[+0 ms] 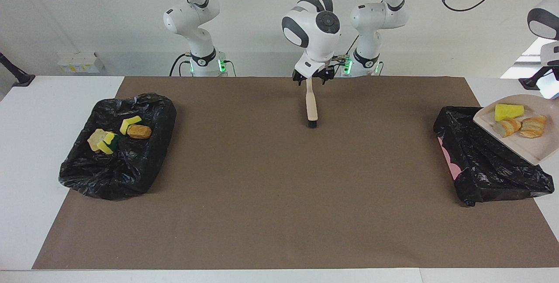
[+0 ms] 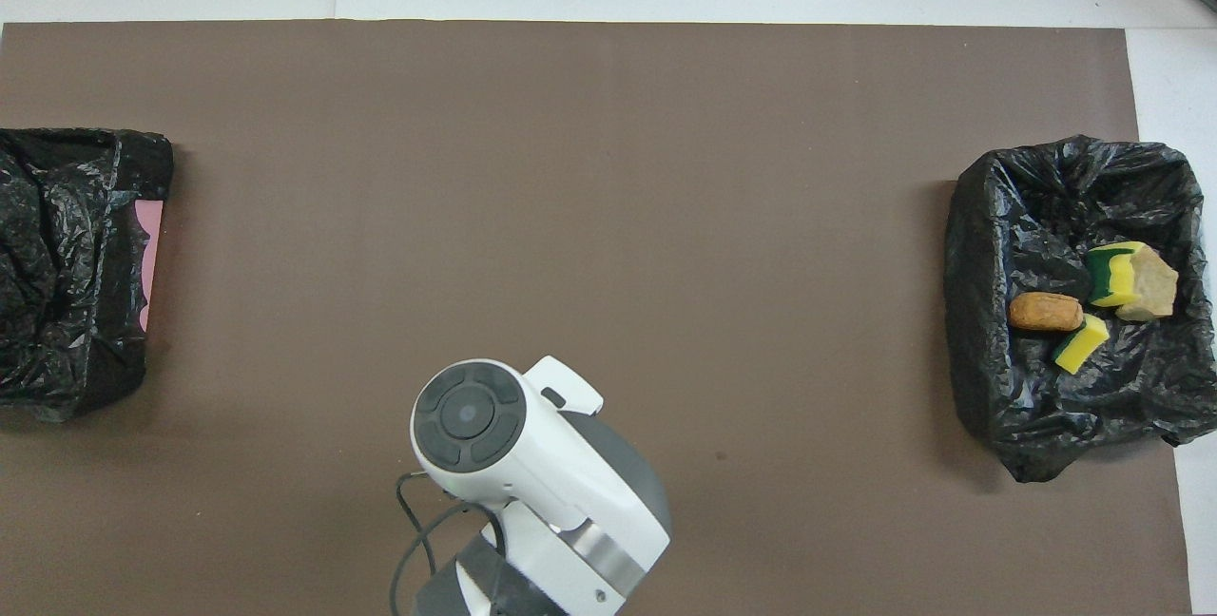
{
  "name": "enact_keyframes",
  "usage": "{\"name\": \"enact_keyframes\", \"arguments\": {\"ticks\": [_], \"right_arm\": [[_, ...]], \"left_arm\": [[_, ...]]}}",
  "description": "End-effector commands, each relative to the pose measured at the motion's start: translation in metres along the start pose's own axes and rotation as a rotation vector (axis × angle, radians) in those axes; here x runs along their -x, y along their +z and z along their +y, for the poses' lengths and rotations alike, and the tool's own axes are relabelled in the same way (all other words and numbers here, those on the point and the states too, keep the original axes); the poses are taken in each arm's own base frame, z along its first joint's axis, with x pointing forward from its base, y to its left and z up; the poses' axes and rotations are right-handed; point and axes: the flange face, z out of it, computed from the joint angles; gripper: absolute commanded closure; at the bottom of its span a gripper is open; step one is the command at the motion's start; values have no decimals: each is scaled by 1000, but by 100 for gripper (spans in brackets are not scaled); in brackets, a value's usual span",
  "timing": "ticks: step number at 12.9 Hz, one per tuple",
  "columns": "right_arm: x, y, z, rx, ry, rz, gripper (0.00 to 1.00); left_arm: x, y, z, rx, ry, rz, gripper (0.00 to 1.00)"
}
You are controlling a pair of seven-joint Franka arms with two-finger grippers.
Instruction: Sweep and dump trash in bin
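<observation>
Right pincer is hanging low over the worktop near the robots' edge, midway between the two ends. Its fingers are standing apart on either side of the brush handle, not clamped on it. The brush is lying with its bristles pointing away from the robots. The pincer has just let go of it and that arm is now moving upward. In the overhead view the arm's wrist is hiding the brush.

Left pincer is sitting out of frame at the left arm's end. It is closed, and I judge it is clamped on the dustpan handle, since the pan is hanging in the air with its handle running off the picture. The pan is hovering over the outer part of the black-lined bin, its open lip facing the bag. It is being kept close to level, so the trash, a yellow sponge and two bread-like lumps, is resting inside the pan rather than sliding out. Tipping the lip downward is probably the next need, and the risk is a lump rolling past the crumpled bag's edge.

Four more lumps are lying in a second bin at the right arm's end.
</observation>
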Motion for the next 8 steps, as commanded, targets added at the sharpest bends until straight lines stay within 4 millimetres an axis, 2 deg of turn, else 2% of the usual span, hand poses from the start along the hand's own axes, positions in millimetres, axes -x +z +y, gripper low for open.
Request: {"name": "enact_keyframes", "arguments": {"ticks": [1, 6, 8], "right_arm": [[-18, -54, 46, -20, -75, 3, 0], [-50, -115, 118, 24, -143, 66, 0], [-66, -128, 155, 49, -151, 89, 0]], "left_arm": [[5, -10, -8, -36, 54, -115, 100], [3, -17, -9, -24, 82, -213, 100], [3, -21, -8, -5, 74, -272, 100]]}}
